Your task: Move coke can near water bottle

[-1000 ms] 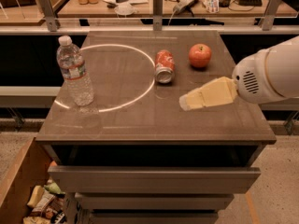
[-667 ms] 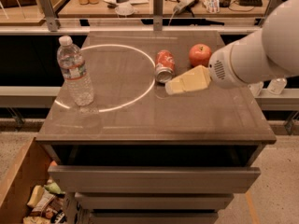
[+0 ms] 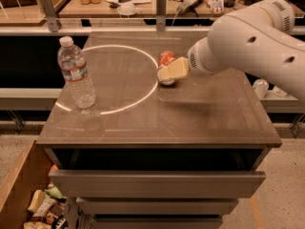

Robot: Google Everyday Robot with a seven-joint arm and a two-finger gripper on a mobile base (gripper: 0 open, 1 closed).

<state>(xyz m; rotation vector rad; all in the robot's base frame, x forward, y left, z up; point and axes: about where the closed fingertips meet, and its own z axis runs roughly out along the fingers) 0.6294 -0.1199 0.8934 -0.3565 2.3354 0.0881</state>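
The coke can (image 3: 165, 59), orange-red with silver ends, lies on its side near the middle back of the brown tabletop (image 3: 190, 123). My gripper (image 3: 172, 70), cream-coloured at the end of a thick white arm (image 3: 248, 37) coming in from the right, is right at the can and covers its front end. The water bottle (image 3: 76, 75), clear with a white cap and a white label, stands upright at the table's left side, well apart from the can. The apple is hidden behind the arm.
A bright ring of light (image 3: 143, 92) lies on the tabletop between bottle and can. Drawers (image 3: 157, 185) sit under the table. A bin with snack packs (image 3: 40, 206) is at lower left. A cluttered desk (image 3: 128, 4) and metal posts (image 3: 160, 4) stand behind.
My arm has swung left and back across the table, bringing the gripper from the right front onto the can. The arm now hides the apple. The can and bottle have not moved.
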